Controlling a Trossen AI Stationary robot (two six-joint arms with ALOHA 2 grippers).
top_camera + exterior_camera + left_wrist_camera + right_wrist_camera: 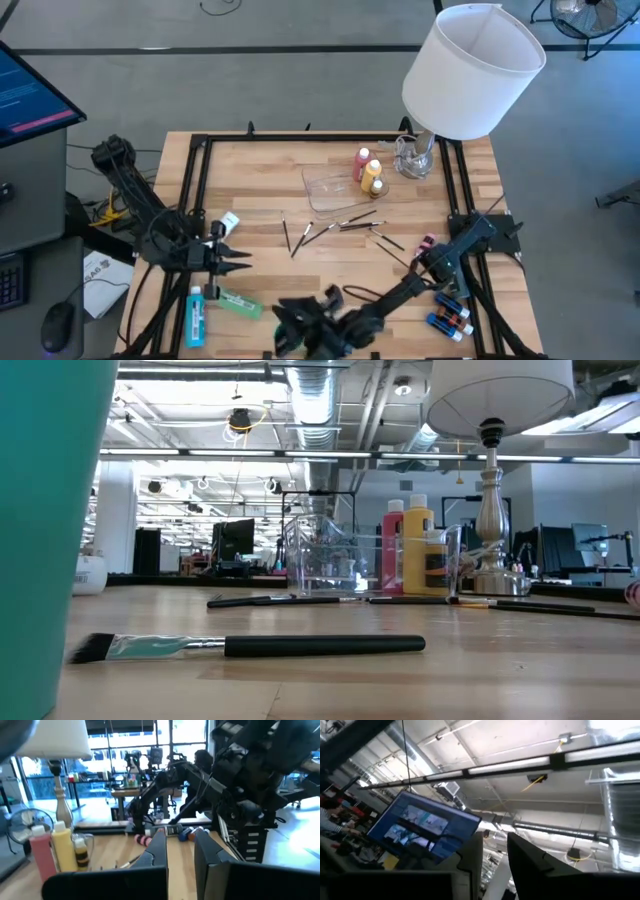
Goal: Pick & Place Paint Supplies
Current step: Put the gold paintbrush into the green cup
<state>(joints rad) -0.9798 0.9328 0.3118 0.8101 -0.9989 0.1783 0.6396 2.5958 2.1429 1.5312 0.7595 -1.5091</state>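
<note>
Nearby, brush (pixel 250 647) lengthwise, bristles leftward.

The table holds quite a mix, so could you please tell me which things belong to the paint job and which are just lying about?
Job: red bottle, yellow bottle, green bottle, blue bottle, brushes, tiny bottles, clear tray.
Lying about: lamp.

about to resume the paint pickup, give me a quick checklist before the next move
1. Left gripper shut and empty at the table's left edge: ok.
2. Right gripper holds nothing, by its wrist view: ok.
3. Right gripper aimed at the supplies: not ok, it faces the ceiling.
4. Thin dark-handled brushes lie loose mid-table: ok.
5. Red and yellow white-capped paint bottles upright inside the clear plastic tray: ok.
</note>
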